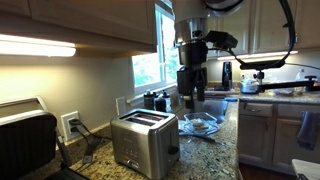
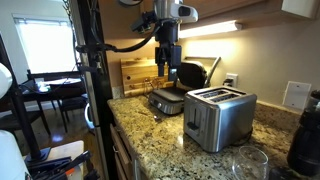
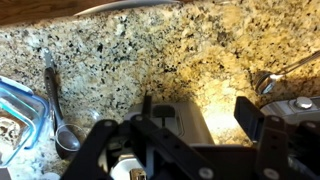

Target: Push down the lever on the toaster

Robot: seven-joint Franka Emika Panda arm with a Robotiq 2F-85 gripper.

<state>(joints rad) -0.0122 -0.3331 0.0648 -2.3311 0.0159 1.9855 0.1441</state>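
The silver two-slot toaster (image 1: 145,140) stands on the granite counter and shows in both exterior views (image 2: 220,115). My gripper (image 1: 190,96) hangs in the air above the counter, off to one side of the toaster and well higher than it (image 2: 167,66). In the wrist view its two black fingers are spread apart with nothing between them (image 3: 175,125). One end of the toaster (image 3: 170,125) shows below them, with a small dark T-shaped part that looks like the lever (image 3: 165,112). The gripper touches nothing.
The toaster sits on the counter. A blue-rimmed container (image 3: 15,110) and a metal measuring spoon (image 3: 55,110) lie beside it. A wooden cutting board (image 2: 140,72) leans on the wall. A black appliance (image 1: 25,145) stands by the toaster.
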